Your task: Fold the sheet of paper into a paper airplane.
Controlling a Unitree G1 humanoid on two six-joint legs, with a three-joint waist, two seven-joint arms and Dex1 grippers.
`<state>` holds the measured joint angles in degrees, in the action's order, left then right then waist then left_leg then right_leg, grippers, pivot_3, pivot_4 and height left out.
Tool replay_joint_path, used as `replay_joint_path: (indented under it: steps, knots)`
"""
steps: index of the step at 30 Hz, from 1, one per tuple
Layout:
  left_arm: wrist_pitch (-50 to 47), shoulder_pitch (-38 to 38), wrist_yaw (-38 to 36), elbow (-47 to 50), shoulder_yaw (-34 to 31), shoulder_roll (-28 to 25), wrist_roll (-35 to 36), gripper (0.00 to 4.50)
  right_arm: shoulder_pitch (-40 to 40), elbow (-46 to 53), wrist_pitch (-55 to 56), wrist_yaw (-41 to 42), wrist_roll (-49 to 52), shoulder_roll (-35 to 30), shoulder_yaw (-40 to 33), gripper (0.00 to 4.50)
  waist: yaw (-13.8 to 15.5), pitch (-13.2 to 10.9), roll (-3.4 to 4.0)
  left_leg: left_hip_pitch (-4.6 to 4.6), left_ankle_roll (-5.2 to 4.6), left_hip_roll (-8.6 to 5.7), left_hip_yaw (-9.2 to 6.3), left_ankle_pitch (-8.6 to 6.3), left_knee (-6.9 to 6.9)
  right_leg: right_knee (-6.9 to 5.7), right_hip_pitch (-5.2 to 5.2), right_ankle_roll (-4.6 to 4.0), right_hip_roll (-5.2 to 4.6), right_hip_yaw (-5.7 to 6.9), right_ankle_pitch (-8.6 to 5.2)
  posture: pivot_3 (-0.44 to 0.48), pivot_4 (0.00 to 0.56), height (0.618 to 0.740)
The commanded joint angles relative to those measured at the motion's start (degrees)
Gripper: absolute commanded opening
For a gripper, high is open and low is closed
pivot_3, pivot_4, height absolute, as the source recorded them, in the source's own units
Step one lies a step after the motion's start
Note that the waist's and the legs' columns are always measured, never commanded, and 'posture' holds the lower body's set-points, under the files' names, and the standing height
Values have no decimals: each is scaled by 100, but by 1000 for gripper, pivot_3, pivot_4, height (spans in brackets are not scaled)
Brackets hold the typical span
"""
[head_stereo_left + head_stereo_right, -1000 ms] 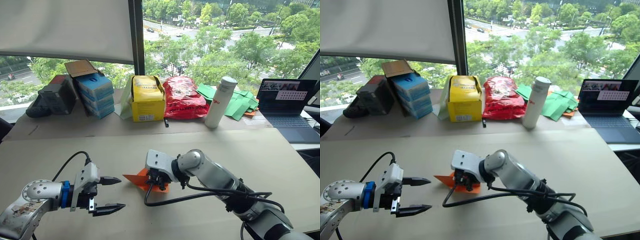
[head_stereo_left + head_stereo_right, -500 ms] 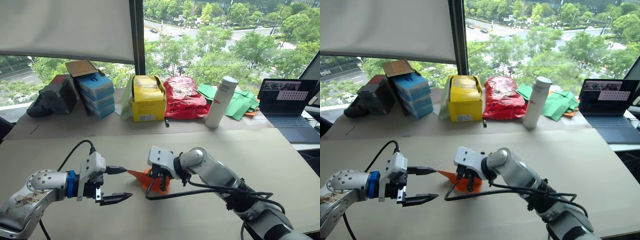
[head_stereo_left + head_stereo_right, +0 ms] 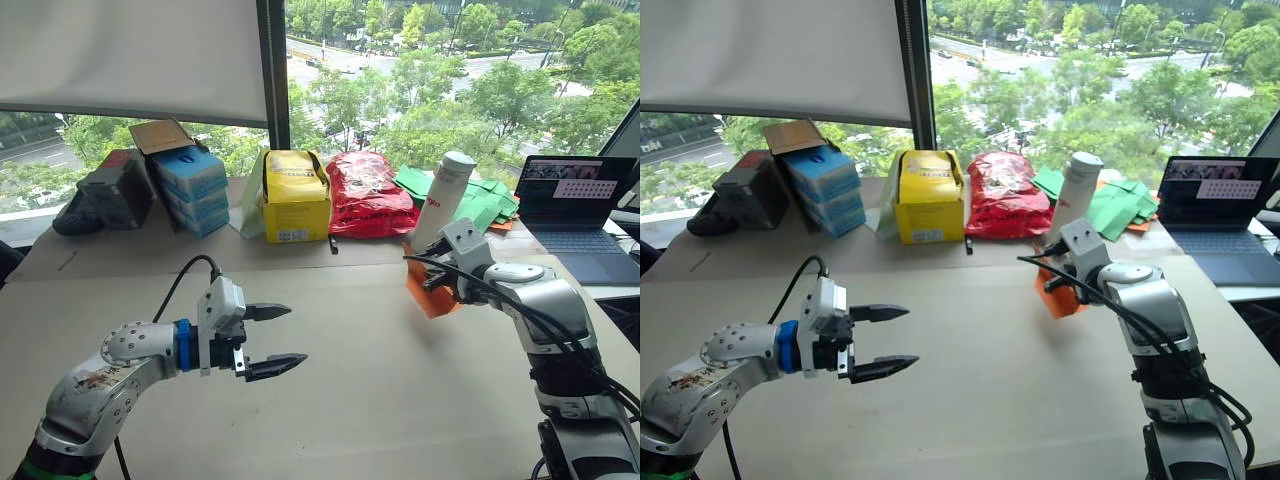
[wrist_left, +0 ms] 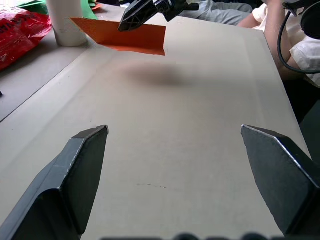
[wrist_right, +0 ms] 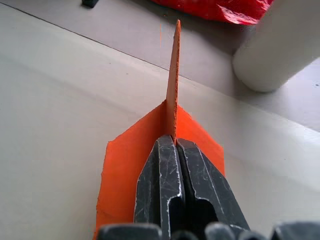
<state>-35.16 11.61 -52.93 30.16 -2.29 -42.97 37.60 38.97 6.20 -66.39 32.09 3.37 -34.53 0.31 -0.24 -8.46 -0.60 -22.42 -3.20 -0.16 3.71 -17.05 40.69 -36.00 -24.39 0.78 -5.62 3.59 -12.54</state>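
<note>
The orange sheet of paper (image 3: 433, 295) is folded into a pointed, layered paper airplane shape and hangs above the table, right of the middle. My right gripper (image 3: 434, 277) is shut on it. In the right wrist view the fingers (image 5: 159, 175) pinch its upright centre fold (image 5: 173, 85), with flat wings spread to either side. My left gripper (image 3: 297, 335) is open and holds nothing. It hovers over the left half of the table, pointing toward the paper (image 4: 131, 37) and well apart from it.
Along the back ledge stand a white bottle (image 3: 441, 203) just behind the held paper, a red bag (image 3: 365, 195), a yellow box (image 3: 295, 197), blue boxes (image 3: 190, 188) and green papers (image 3: 482, 207). An open laptop (image 3: 575, 210) sits far right. A person (image 4: 282, 35) is beyond the table.
My right gripper has lifted the orange paper off the middle of the table and carried it up and right, near the bottle. My left gripper moved forward and right, staying open.
</note>
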Motion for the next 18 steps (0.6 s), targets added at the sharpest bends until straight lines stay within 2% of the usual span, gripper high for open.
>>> replay_joint_path:
  steps: [1,17,18]
  knots:
    - [-124,326,215,273,132,141,111,4500,-78,-163,-24,-511,-138,-74,-430,14,10,0,0,-1,0,0,0,0,0,0,0,0,4,-2,0,0,150,740]
    - [-291,780,364,402,297,220,187,4500,-622,102,-290,-1164,33,-15,-840,14,30,-1,1,-1,-4,1,4,-1,1,5,3,8,21,-15,3,0,150,740]
    - [-283,771,352,394,295,214,185,4500,-628,114,-275,-1172,49,-27,-850,615,30,-1,1,-1,-4,1,4,-1,2,5,3,8,21,-16,3,0,150,740]
